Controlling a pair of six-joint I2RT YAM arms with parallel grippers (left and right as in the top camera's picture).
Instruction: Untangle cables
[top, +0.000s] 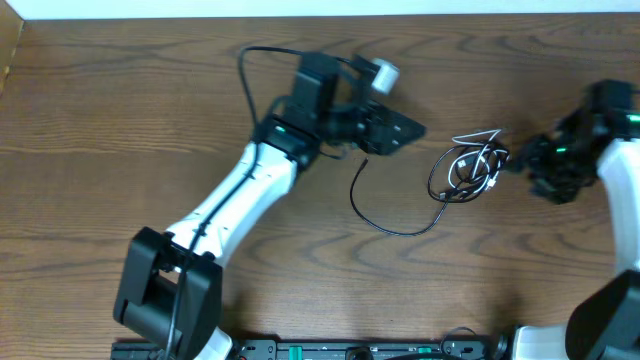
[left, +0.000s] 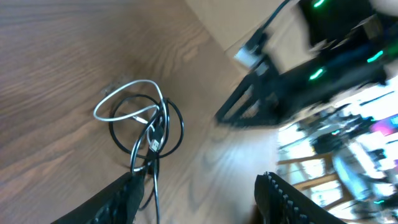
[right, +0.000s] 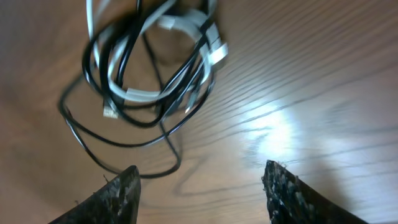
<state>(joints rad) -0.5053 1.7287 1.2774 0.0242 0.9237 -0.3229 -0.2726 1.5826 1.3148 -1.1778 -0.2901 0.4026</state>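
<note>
Status: the cables (top: 468, 168) lie on the table (top: 120, 110) as one knot just beside the right hand (top: 512, 160). The knot is between the right hand and the left hand (top: 408, 130), which sits a little apart on the knot's far side.

Right hand: fingers spread, nothing between them. Its wrist view looks straight onto the knot, just past the fingertips.
Left hand: also spread and empty.

Progress (my judgement): early, with essentially nothing separated.
- The white cord (left: 134, 83) and the black cord (top: 400, 232) loop through each other several times.
- Only one long run of the black cord is free. It trails out of the knot away from the right hand and curls back toward the left hand.
- Left to do: grip each cord and draw the loops apart until the two lie separate.

Hard to make out:
- Crossings are too fine in the overhead view to say which cord passes over which.
- The right wrist view is soft, and it cuts off the far edge of the knot.
- In the left wrist view the black run passes close by one finger (left: 118, 199) — cannot tell whether it touches.
- One small white plug end (right: 109, 113) shows — the other ends I cannot place.
</note>
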